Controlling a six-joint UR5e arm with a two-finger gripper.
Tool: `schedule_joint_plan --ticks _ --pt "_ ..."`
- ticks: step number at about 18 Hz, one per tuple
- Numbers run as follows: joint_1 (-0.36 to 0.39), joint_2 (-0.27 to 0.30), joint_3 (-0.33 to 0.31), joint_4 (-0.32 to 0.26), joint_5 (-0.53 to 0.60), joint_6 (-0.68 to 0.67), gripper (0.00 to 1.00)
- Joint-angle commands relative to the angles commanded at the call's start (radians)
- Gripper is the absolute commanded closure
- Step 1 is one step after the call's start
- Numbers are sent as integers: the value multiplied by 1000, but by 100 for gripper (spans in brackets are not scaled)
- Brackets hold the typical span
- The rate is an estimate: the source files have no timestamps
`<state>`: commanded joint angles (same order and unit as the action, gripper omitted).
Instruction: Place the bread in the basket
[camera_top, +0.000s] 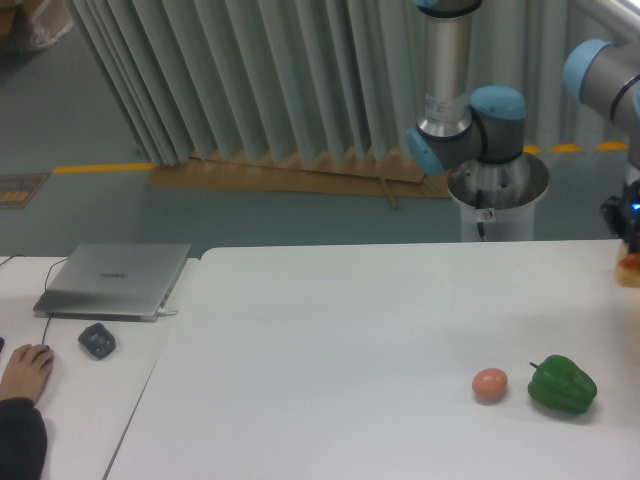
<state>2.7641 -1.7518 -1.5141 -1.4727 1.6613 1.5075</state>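
Item: bread (630, 265). A small golden-orange lump is seen at the extreme right edge of the view, lifted clear of the white table (340, 330), partly cut off by the frame.

Item: gripper (628, 238). Only its dark lower body is shown at the frame edge, directly above the bread. It is judged to be closed around the bread, since the bread hangs off the surface beneath it; the finger contact itself is not visible.

Item: basket. Not seen in the view; its position cannot be told.

Item: pinkish ball (489, 384) and green pepper (562, 385). Both are resting on the table, near each other, well apart from the bread.

Risks noted: the lumpy roll may be slipped or crushed if the grip is shallow or off-centre; a drop outside the view would go unobserved; release may be misplaced, the basket being unseen.
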Motion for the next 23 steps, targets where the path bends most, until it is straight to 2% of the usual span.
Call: schedule_joint_plan --ticks 2,6,12,16,18,21,22,23 --pt "23 -2 15 8 2 126 70" --pt "48 -11 21 12 2 261 68" --pt "124 -32 12 64 -2 485 68" --pt "155 -46 17 75 -6 539 68" --pt "181 -51 11 77 -6 617 68" --pt "189 -51 14 77 -14 631 68" --pt "189 -51 14 77 -15 631 64" --pt "189 -52 12 75 -32 629 32"
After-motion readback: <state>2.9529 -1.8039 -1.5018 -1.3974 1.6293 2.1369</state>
